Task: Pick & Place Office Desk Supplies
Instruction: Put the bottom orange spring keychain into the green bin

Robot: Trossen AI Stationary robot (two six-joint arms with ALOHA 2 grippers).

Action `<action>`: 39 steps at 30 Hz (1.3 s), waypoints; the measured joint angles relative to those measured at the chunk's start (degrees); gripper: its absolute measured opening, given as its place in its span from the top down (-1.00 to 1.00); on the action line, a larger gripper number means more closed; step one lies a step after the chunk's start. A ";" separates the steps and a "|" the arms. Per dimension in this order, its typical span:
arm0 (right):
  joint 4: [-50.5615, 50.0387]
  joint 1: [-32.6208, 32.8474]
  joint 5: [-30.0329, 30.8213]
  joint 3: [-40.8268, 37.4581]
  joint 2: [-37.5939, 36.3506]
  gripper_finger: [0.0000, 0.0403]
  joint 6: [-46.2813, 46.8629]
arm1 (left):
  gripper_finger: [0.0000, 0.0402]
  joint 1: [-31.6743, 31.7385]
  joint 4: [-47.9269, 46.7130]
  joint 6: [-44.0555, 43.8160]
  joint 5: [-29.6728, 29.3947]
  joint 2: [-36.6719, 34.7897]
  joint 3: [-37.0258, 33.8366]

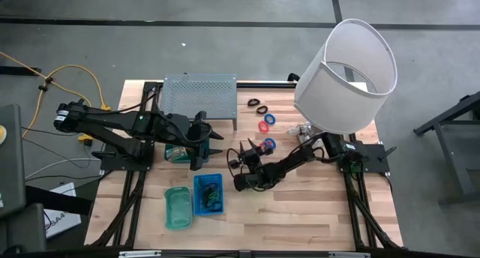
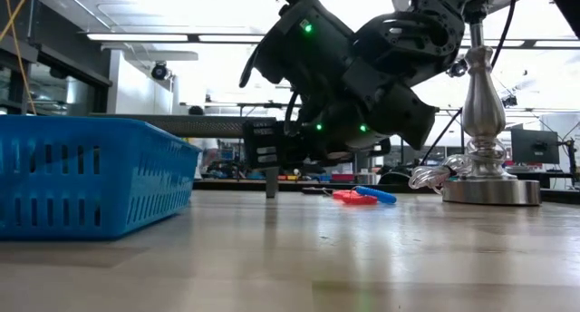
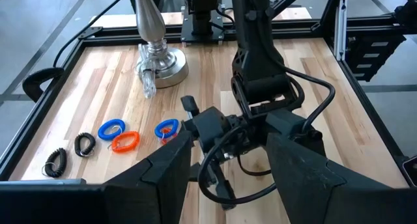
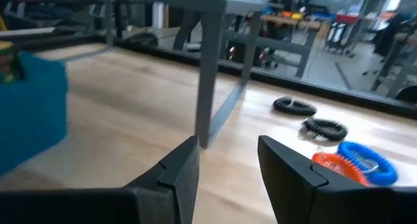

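Your right tool [image 1: 238, 163] hangs open and empty over the worktop [image 1: 300, 205] beside the blue tray [image 1: 208, 193], left tool [image 1: 211, 137] open by the grey rack [image 1: 199, 97], rings [image 3: 124, 135] and black loops [image 3: 83, 144] lie loose near the lamp [image 1: 346, 74], workshop benches behind.

We list two dark arms on black frame mounts. Left arm [image 1: 112, 121]: matte black links, one small green indicator light midway along. Right arm [image 1: 300, 157]: black blocky housings, green lights on its wrist casing, looped black cables running along the forearm and around the wrist. Each ends in two broad, flat, angular black fingers [image 4: 176, 168].
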 joint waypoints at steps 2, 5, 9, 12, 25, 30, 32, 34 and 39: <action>-0.09 0.00 -1.63 0.00 0.00 0.27 -0.04 | 0.03 0.00 0.00 -0.01 0.01 0.00 0.00; -0.10 0.04 -2.52 0.00 0.00 0.27 -1.82 | 0.03 0.00 0.00 0.00 0.01 0.00 0.00; -0.18 0.76 -5.17 0.00 0.00 0.27 -3.87 | 0.03 -0.01 0.00 0.00 0.00 0.00 0.00; -0.85 2.37 -6.28 0.04 0.00 0.27 -2.95 | 0.03 -0.01 0.00 -0.01 0.00 0.00 0.00; -1.02 9.95 2.67 0.04 0.00 0.27 -1.12 | 0.03 0.00 0.00 0.00 0.00 0.00 0.00; 1.52 10.48 1.94 0.04 -0.48 0.27 -1.81 | 0.03 -0.02 0.00 0.00 -0.01 0.00 0.00; 2.84 10.06 0.05 0.06 -1.28 0.27 -1.78 | 0.03 0.00 0.00 0.00 0.00 0.01 0.00; 2.81 9.51 -2.53 0.07 -2.25 0.27 -1.62 | 0.03 0.00 0.00 -0.01 0.01 0.01 0.00; 1.35 8.57 -9.67 0.07 -4.35 0.27 0.09 | 0.03 0.00 0.00 0.00 -0.01 0.00 0.00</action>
